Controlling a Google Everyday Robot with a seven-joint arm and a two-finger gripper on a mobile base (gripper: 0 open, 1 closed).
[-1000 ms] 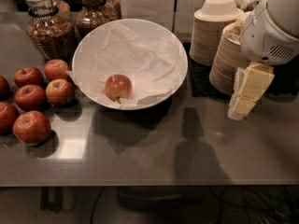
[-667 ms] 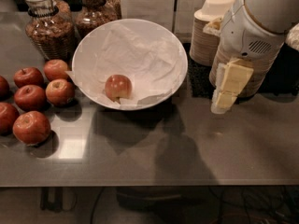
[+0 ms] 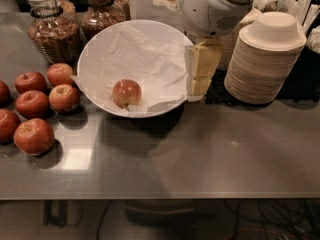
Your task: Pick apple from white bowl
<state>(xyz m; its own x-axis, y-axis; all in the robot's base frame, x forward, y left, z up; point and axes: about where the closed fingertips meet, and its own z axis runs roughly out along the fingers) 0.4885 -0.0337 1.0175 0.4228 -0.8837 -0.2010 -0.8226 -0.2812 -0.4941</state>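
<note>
Well, the gripper [image 3: 201, 71] hangs at the right rim of the bowl [image 3: 92, 59], spread wide open, and the apple [image 3: 126, 93] sits untouched on the paper [image 3: 145, 54] toward the near side, left of the gripper.

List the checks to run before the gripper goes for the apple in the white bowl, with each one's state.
1. Apple lies alone in the white bowl: ok.
2. Gripper above the apple: not ok; it hangs at the bowl's right rim.
3. Way from gripper to apple free: ok, only crumpled paper between.
4. Darker apples outside the bowl, to its left: ok.
5. Arm clear of the paper bowl stack: cannot tell.
</note>
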